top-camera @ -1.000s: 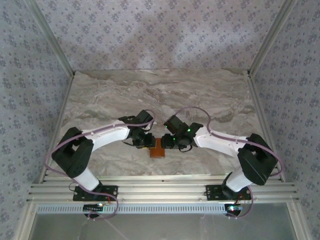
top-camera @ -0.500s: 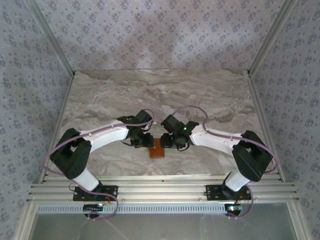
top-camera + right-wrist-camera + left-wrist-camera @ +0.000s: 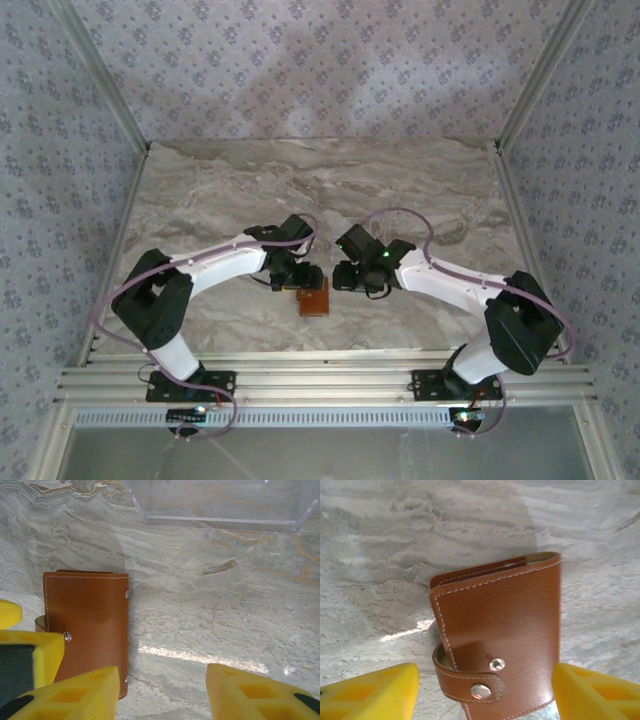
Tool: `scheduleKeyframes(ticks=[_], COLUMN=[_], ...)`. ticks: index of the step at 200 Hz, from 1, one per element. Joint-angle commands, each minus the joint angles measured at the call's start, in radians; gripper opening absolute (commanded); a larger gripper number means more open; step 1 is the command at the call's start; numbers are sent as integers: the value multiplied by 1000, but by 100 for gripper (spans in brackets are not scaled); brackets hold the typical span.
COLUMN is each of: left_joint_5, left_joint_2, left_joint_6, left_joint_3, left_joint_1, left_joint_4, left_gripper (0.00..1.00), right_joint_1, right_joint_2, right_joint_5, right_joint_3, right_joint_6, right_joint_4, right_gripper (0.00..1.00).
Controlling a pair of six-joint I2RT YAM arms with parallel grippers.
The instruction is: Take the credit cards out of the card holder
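Table [image 3: 450, 200] bearing the closed brown wallet [image 3: 313, 297], strap unsnapped, flat near the front edge. Left gripper [image 3: 485, 692] open, fingers [image 3: 370, 692] straddling the wallet [image 3: 500, 630] without clamping. Right gripper [image 3: 162, 695] open, empty, just beside the wallet [image 3: 87, 625]; clear tray [image 3: 220, 522] beyond.

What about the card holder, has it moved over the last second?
No. The card holder sits at the same spot by the table's near edge.
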Motion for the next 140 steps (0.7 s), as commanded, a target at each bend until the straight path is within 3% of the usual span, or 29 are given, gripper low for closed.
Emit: scheduleKeyframes(ticks=[1,55,140], left_joint_5=[-4,-38,-47], left_joint_2=[19,-12,-121], left_joint_6=[23,29,-14], left_joint_3=[9,-19,-132], left_joint_1=[-7,-5,36], left_joint_4=[-32,-48,20], left_gripper=[67,48,33], right_joint_1=[-4,-7,8], right_joint_2=[-30,-40,-45], right_joint_5=[24,37,86], right_joint_3=[-16,-6,40], right_joint_6=[19,19,17], right_joint_4=[-37,-53,-93], right_gripper=[51,51,51])
